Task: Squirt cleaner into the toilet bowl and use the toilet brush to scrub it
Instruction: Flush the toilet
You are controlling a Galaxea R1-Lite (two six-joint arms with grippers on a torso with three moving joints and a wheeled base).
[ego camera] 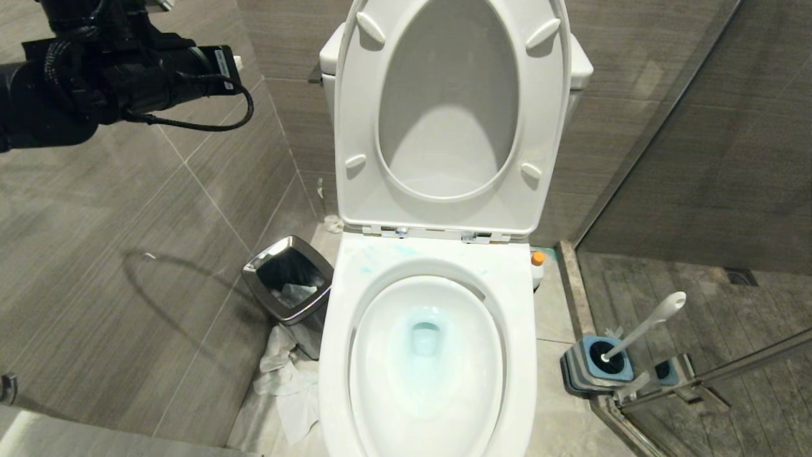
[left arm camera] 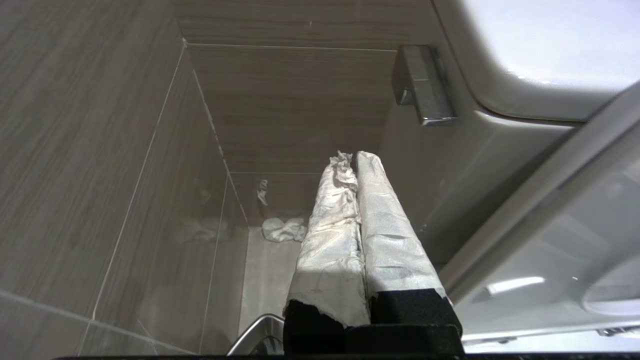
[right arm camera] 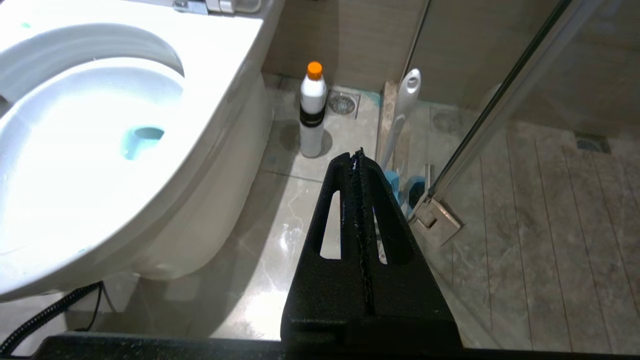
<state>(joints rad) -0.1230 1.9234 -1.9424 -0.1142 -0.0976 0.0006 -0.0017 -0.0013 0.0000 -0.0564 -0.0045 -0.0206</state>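
White glazed ceramic fills the near view: one toilet bowl [ego camera: 426, 355], seat raised, holds teal-tinted cleaner [ego camera: 424, 335] pooled in its water. Just beside it on the floor, one toilet brush [ego camera: 642, 330] is stood head-down in one blue-and-grey holder [ego camera: 593, 367]; its slim plastic handle is judged light, stiff and possibly slick, best gripped near the paddle end. Farther off, one orange-capped bottle [right arm camera: 312, 111] is seen, and both tools are pressed together, empty: left gripper [left arm camera: 354, 162] high by the tank, right gripper [right arm camera: 358, 155] low above the floor.

Toilet brush [ego camera: 642, 327] upright beside blue-tinted toilet bowl [ego camera: 425, 355].
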